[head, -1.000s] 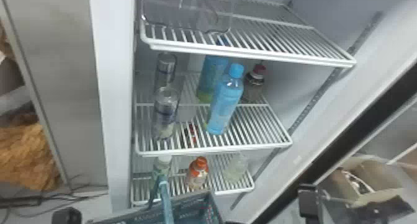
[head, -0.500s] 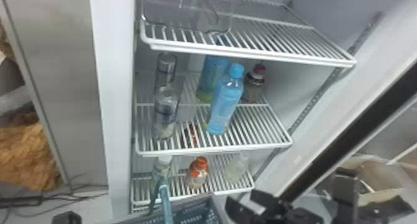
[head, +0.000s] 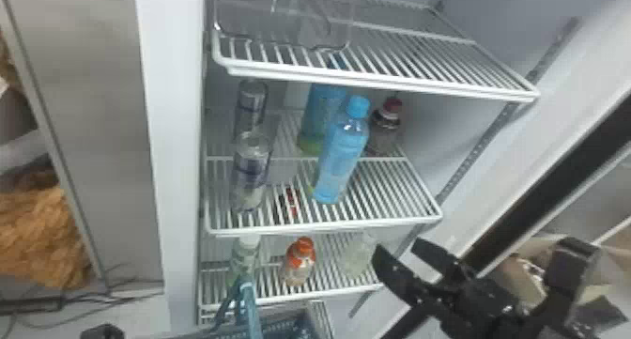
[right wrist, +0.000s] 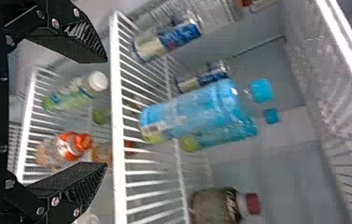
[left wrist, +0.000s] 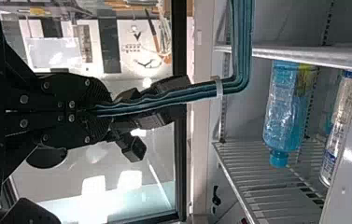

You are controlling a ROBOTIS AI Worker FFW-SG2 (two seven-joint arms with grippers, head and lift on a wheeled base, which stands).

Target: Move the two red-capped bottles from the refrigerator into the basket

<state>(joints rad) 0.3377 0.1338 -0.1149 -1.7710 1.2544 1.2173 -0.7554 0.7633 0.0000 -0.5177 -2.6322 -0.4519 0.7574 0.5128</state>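
Down at four o'clock in the head view, the right gripper aims toward ten, fingers wide. The left gripper pinches the basket handle.

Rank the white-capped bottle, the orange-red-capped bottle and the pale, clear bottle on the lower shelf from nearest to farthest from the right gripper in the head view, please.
From the right gripper:
1. Pale, clear bottle, right side of the lower shelf
2. Orange-red-capped bottle, mid-shelf
3. White-capped bottle, left side
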